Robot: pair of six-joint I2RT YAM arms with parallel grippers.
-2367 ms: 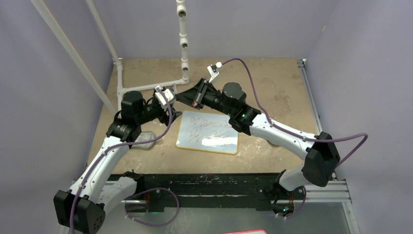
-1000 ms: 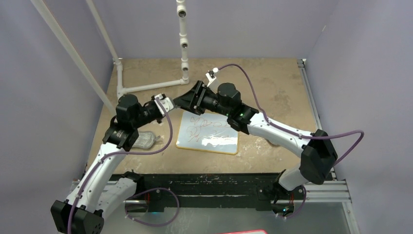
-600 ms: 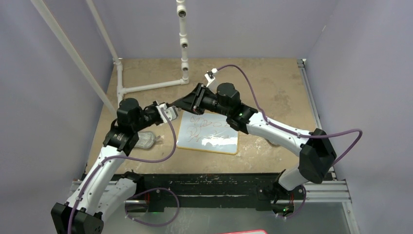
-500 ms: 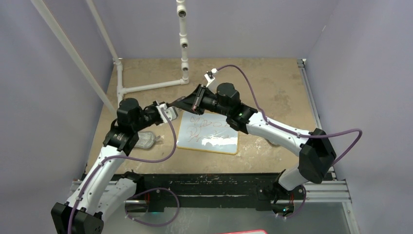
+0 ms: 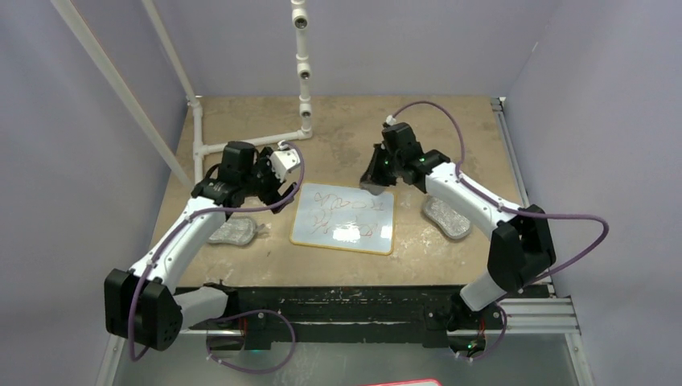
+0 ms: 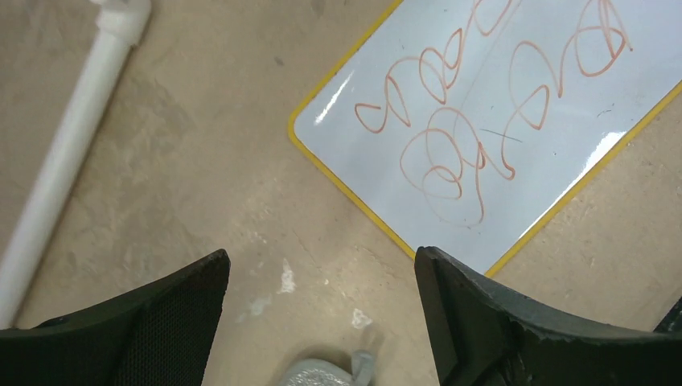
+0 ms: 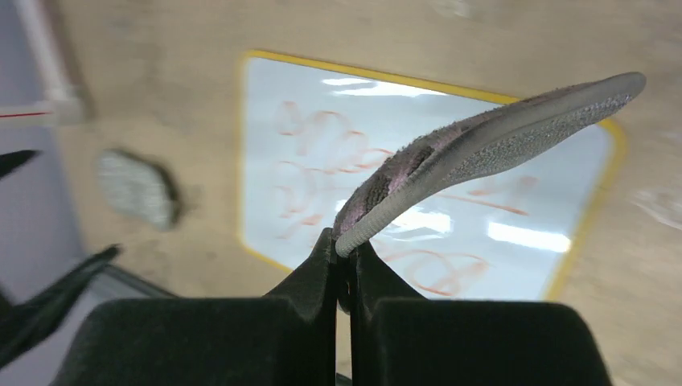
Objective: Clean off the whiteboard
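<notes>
Drawn apart since meeting: right tool (image 7: 344,251) clamps a grey pad (image 7: 482,137) above the scribbled whiteboard (image 5: 346,221); left tool (image 6: 322,264) stands spread wide.

Bare tabletop (image 5: 482,137) lies open above and below the whiteboard (image 5: 344,221) at centre frame. The right gripper (image 7: 346,245), clamped on a grey pad (image 7: 482,141), hangs over the board's upper right corner. The left gripper (image 6: 322,259), fingers spread wide, hangs just off its upper left corner. A left pad (image 5: 233,231) and a right pad (image 5: 446,217) flank the board, and white pipes (image 5: 303,76) crowd the upper left.
</notes>
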